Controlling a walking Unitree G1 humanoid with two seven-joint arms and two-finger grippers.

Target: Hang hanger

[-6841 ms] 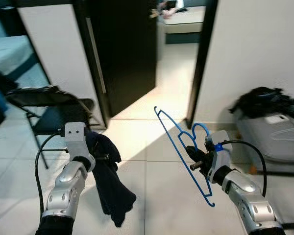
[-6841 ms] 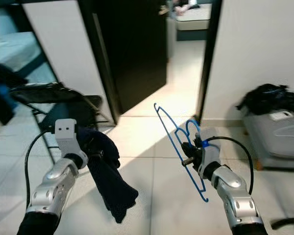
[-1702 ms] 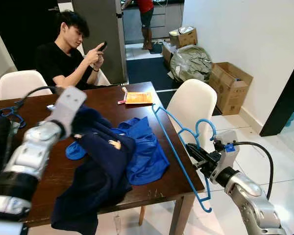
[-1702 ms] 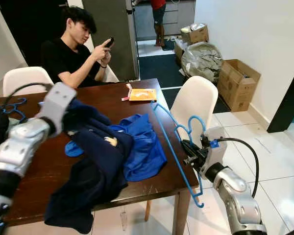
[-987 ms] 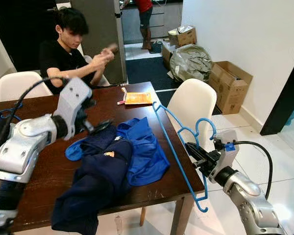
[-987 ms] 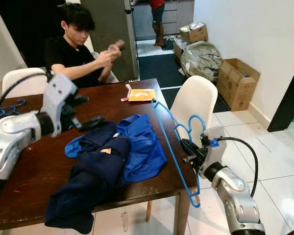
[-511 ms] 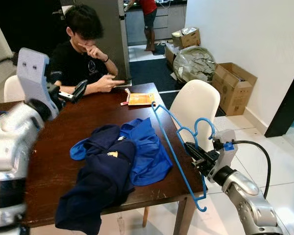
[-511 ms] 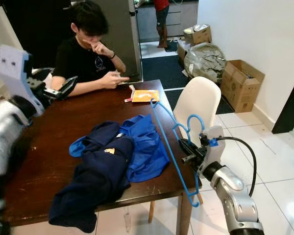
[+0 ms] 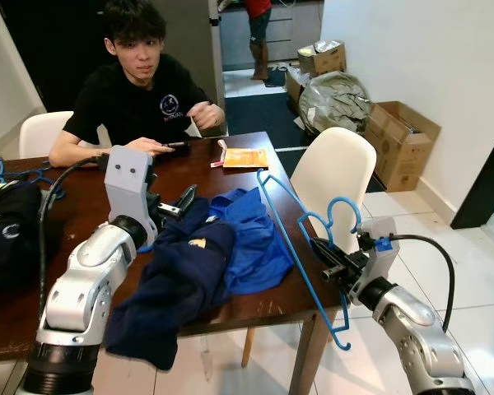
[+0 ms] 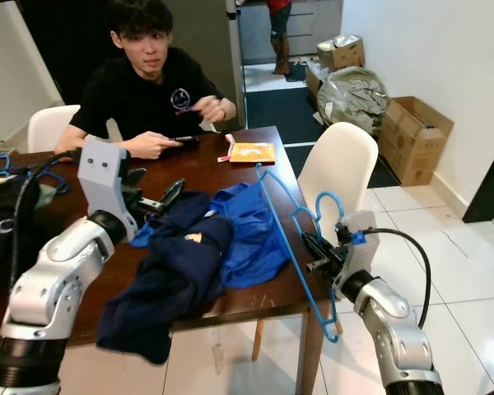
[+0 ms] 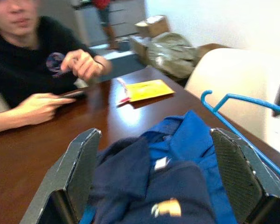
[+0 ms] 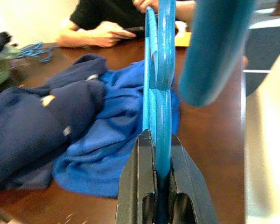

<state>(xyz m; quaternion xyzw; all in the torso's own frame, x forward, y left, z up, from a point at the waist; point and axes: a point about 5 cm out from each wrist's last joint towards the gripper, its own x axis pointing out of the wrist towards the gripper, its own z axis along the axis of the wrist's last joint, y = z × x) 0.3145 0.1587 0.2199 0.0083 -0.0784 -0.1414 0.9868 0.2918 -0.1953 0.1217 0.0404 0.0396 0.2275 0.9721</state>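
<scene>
A blue wire hanger (image 9: 290, 226) stands tilted beside the table's right edge, with my right gripper (image 9: 328, 262) shut on its lower neck; the right wrist view shows the fingers (image 12: 140, 186) pinching the blue hanger (image 12: 157, 107). On the brown table (image 9: 33, 317) lies a navy garment (image 9: 177, 284) partly over a brighter blue garment (image 9: 253, 239). My left gripper (image 9: 179, 202) hovers open just above the navy garment's far end. In the left wrist view its wide-spread fingers (image 11: 79, 172) frame both garments (image 11: 177, 154) without touching them.
A person (image 9: 140, 90) sits at the table's far side, hands by a phone. A yellow packet (image 9: 244, 157) lies near them. A white chair (image 9: 333, 177) stands behind the hanger. Black clothing in a light-green basket sits at the table's left. Boxes (image 9: 399, 136) line the right wall.
My left arm has come across from the left to just above the navy garment. The person lowered a hand from the face. The hanger is held as before.
</scene>
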